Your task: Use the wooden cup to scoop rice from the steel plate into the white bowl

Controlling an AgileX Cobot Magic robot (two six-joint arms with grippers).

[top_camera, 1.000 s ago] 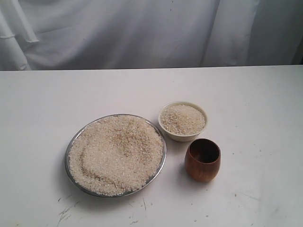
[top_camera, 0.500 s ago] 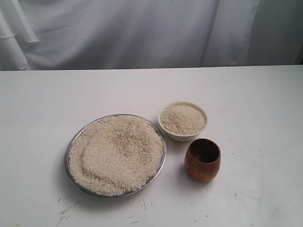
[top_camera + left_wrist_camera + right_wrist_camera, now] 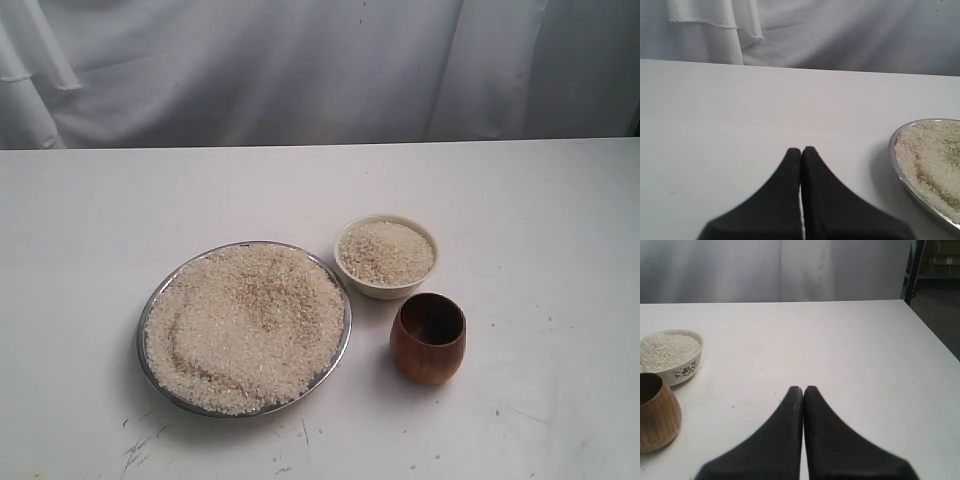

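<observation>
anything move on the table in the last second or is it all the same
Nothing visibly changed in the exterior view. The steel plate heaped with rice, the white bowl and the wooden cup all sit where they were.

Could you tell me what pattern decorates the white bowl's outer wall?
The white bowl bears a small dark floral sprig; the right wrist view shows it best.

Shiny steel plate [image 3: 343, 352], glossy wooden cup [image 3: 428, 350]
</observation>
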